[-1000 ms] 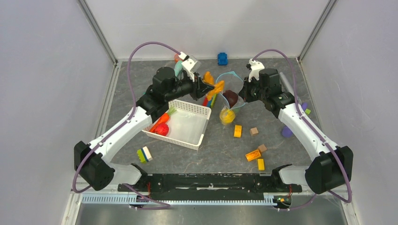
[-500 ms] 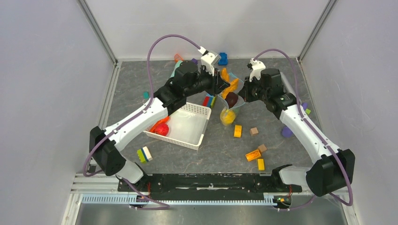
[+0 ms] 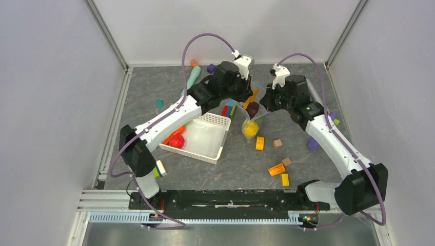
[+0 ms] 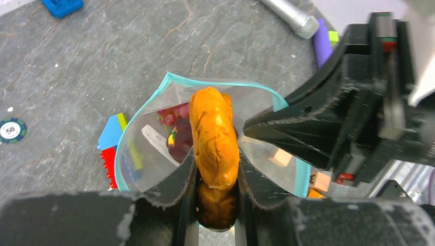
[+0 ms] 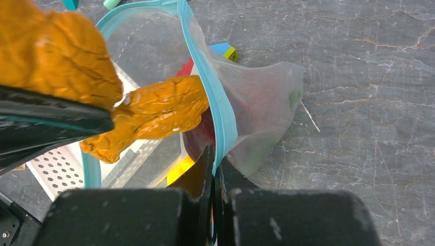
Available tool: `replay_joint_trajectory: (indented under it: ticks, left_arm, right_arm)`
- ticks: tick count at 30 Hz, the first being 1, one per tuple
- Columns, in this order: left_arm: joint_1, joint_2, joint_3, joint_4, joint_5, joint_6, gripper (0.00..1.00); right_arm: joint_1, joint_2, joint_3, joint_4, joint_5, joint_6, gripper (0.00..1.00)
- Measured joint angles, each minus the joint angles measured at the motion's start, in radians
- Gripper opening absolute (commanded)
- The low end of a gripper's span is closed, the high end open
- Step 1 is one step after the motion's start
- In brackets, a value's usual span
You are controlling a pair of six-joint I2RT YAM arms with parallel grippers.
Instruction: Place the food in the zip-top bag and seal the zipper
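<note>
The right claw point(image 5: 214, 156), fully closed, pinches the rim of the bag point(image 5: 256, 97) to keep its mouth open for the orange food point(image 4: 213, 128) gripped in the part-closed left claw point(image 4: 215, 174)

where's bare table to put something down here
Barest: the near strip between the white basket and the orange block, and the far-left patch left of the teal toy. Crowded around the zip-top bag at the back centre.

top view high and far, looking down; wrist views close, angled down; all three share zip-top bag point(image 4: 149, 123)
</note>
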Motion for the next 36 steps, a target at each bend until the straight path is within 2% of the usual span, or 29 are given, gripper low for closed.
replay_joint_trajectory:
  ticks: [3, 8, 12, 21, 26, 27, 28, 32, 34, 36]
  left_arm:
    - [-0.003, 0.041, 0.045, -0.057, -0.042, -0.021, 0.15]
    - [-0.005, 0.075, 0.071, -0.095, -0.092, -0.09, 0.21]
    - [-0.016, 0.086, 0.071, -0.094, -0.135, -0.153, 0.14]
    - [-0.063, 0.107, 0.071, -0.064, -0.237, -0.268, 0.14]
    - [-0.071, 0.109, 0.051, -0.018, -0.247, -0.323, 0.13]
    - [-0.072, 0.11, 0.051, -0.014, -0.249, -0.331, 0.16]
    - [-0.073, 0.112, 0.051, -0.009, -0.253, -0.338, 0.22]
    - [-0.076, 0.116, 0.044, 0.004, -0.261, -0.36, 0.33]
    - [-0.077, 0.119, 0.042, 0.004, -0.262, -0.362, 0.48]
    - [-0.08, 0.123, 0.042, 0.003, -0.263, -0.364, 0.56]
  right_arm:
    - [0.0, 0.0, -0.002, 0.003, -0.002, 0.0, 0.0]
    - [0.0, 0.0, -0.004, 0.007, -0.006, 0.0, 0.0]
    - [0.0, -0.001, -0.008, 0.014, -0.007, 0.0, 0.0]
    - [0.0, -0.006, -0.015, 0.023, -0.009, 0.008, 0.0]
    - [0.0, -0.008, -0.015, 0.025, -0.013, 0.014, 0.0]
    - [0.0, -0.008, -0.015, 0.025, -0.014, 0.016, 0.0]
    - [0.0, -0.008, -0.015, 0.026, -0.016, 0.016, 0.0]
    - [0.0, -0.01, -0.015, 0.026, -0.016, 0.017, 0.0]
    - [0.0, -0.011, -0.015, 0.026, -0.017, 0.018, 0.0]
    - [0.0, -0.012, -0.015, 0.026, -0.017, 0.018, 0.0]
